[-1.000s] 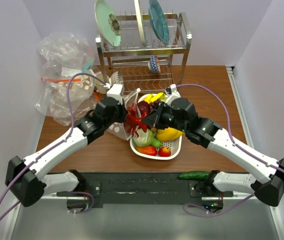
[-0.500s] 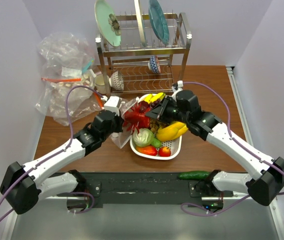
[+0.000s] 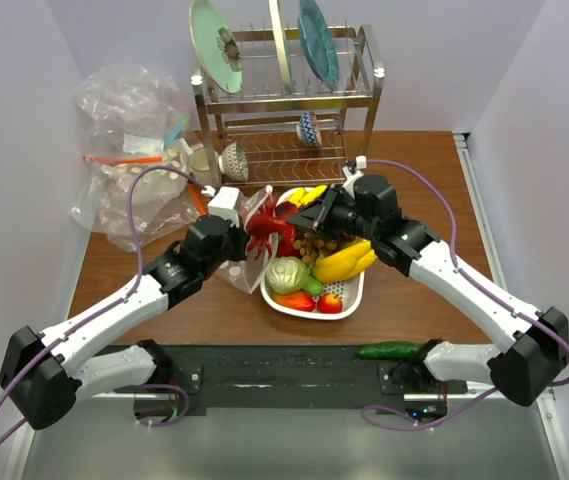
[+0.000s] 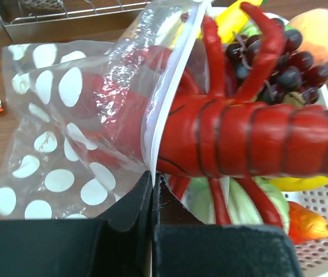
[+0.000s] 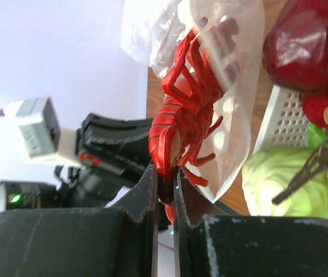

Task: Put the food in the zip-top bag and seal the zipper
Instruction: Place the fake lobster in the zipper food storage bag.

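Between left gripper [image 4: 152,193] jaws: mouth edge of zip-top bag [image 4: 48,133], pinched tight. Right gripper [image 5: 165,182] jaws clamp red lobster [image 5: 178,115] by tail; front end partly inside bag mouth, ahead of jaws.

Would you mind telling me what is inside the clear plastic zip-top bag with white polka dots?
The front part of the red plastic lobster sits inside the mouth of the dotted bag; its tail is outside, pinched by the right gripper. Crumpled folds hide anything deeper.

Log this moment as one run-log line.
left gripper: shut on zip-top bag mouth | right gripper: shut on lobster tail | lobster: partly inside bag | zipper: unsealed
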`<state>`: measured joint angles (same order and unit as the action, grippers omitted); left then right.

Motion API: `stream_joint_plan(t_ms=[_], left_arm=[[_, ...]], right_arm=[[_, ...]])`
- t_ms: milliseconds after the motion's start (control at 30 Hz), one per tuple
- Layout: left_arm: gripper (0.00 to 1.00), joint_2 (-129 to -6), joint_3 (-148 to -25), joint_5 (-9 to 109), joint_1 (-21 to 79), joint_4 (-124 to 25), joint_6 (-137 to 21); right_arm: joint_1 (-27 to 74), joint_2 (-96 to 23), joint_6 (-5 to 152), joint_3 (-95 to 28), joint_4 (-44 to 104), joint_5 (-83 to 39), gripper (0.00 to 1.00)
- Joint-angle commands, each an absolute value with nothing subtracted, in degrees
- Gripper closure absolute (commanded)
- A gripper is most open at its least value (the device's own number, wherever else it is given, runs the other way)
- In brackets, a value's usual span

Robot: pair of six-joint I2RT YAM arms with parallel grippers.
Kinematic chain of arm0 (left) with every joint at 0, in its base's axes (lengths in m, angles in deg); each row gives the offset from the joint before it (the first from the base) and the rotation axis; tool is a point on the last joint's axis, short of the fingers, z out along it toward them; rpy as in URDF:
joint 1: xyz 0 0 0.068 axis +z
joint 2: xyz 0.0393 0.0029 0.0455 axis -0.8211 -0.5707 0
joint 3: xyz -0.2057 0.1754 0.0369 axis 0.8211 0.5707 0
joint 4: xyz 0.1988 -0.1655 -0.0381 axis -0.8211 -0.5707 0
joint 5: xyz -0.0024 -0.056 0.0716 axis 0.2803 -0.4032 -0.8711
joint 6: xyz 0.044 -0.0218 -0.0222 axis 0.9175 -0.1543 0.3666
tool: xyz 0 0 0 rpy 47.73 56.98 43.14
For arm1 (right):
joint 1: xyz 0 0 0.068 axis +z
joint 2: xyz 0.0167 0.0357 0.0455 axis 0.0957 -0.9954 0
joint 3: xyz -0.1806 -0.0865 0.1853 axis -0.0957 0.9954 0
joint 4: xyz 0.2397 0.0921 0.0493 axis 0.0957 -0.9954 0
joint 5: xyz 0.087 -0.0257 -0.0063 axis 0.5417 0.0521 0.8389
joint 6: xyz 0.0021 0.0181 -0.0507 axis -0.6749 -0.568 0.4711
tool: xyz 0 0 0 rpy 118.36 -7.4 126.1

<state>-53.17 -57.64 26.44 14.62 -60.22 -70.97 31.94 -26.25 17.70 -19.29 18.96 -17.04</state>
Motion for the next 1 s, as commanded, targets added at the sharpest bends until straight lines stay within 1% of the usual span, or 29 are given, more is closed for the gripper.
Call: stream_joint_plan(t_ms=[0,200,433,667,967], left_arm=[[1.0,-52.2,-62.7,28.7,14.4,-61.3,-72.8],[1.0,-52.6,-65.8,29.1,14.4,-63.0,-73.0],[1.0,-57.2,-70.9,29.7,14.3,-66.0,-74.1],[1.0,-58.4,-70.6,29.8,14.2,-65.7,-73.8],[1.0,-59.7,-68.2,30.8,14.0,-63.5,-73.8]], right_arm=[[32.2,-25.9,17.1,-19.3,25.2,-15.5,1.0],[33.2,-26.0,18.3,-18.6,25.5,-16.6,1.0],[37.3,-27.4,21.7,-19.0,24.6,-20.4,1.0],[43.3,-27.5,29.5,-23.7,18.9,-28.0,1.0],[43.9,-26.0,33.1,-27.1,15.2,-31.3,1.0]])
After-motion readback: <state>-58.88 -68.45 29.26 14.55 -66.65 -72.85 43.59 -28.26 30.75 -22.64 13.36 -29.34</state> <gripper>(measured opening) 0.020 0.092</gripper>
